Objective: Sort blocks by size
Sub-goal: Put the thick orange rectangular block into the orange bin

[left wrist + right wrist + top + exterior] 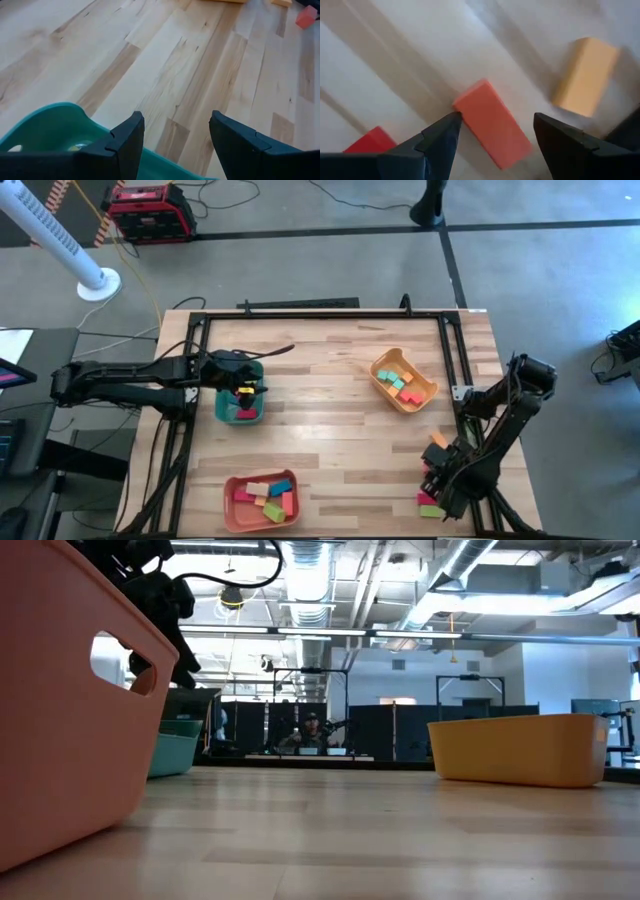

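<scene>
- Left gripper (243, 390) hovered over the teal tray (240, 408) at the table's (330, 430) left-middle; fingers (125, 142) spread apart, nothing between them (only bare wood and teal rim seen through the gap).
- Teal tray held a few blocks, red and pink among them; exact count could not be told.
- Right gripper (437, 476) sat low at the near-right table edge, jaws wide, gripping nothing.
- In the right wrist view, jaws straddled a salmon-orange block (492, 124) lying flat on the wood; not touching it as far as visible.
- Beside it: a pale orange block (584, 75) farther off and a red block (370, 141) just by one finger (partly hidden).
- High view showed that loose cluster at the near-right edge: orange block (438, 441), pink one, green block (430, 511).
- Yellow-orange tray (403, 382) at right-middle held teal, green, pink and orange blocks.
- Salmon-red tray (262, 500) at near centre-left held pink, green, teal and yellow-ish bars.
- Low view: salmon tray wall close on the left, yellow tray on the right, a person far back in the room.
</scene>
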Action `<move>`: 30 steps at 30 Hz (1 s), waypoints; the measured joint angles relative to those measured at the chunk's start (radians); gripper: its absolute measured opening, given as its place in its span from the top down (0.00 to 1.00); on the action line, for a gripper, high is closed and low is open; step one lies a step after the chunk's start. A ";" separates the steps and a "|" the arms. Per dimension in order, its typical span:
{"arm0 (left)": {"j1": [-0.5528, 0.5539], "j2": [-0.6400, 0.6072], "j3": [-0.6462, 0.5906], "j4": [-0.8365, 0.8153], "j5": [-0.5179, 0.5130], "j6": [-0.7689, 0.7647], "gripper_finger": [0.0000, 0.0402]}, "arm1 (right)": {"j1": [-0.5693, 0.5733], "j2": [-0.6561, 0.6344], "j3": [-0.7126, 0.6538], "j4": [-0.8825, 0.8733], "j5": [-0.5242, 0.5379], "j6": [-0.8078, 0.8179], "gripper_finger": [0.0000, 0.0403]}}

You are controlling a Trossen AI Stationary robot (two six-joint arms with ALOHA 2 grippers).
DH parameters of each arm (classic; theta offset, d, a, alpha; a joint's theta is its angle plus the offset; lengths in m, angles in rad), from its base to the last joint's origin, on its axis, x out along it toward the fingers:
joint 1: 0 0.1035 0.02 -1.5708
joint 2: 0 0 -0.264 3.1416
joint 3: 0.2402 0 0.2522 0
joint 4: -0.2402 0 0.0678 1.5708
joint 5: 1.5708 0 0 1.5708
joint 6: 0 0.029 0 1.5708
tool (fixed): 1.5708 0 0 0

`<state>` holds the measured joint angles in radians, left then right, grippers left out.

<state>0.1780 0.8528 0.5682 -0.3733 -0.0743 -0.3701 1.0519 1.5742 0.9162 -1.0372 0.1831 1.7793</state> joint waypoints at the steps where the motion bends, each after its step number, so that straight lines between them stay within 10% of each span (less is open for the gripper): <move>1: 0.000 0.000 0.000 -0.002 0.000 0.000 0.47 | 0.000 0.000 -0.009 0.022 0.003 -0.003 0.29; 20: 0.000 0.000 0.000 -0.003 0.000 -0.002 0.47 | -0.035 0.000 -0.121 0.197 0.003 -0.034 0.30; 30: 0.000 0.000 0.000 -0.003 0.003 -0.003 0.47 | -0.074 -0.001 -0.133 0.281 -0.001 -0.035 0.61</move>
<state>0.1780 0.8528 0.5682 -0.3763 -0.0710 -0.3729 0.9774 1.5727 0.7834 -0.7559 0.1817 1.7439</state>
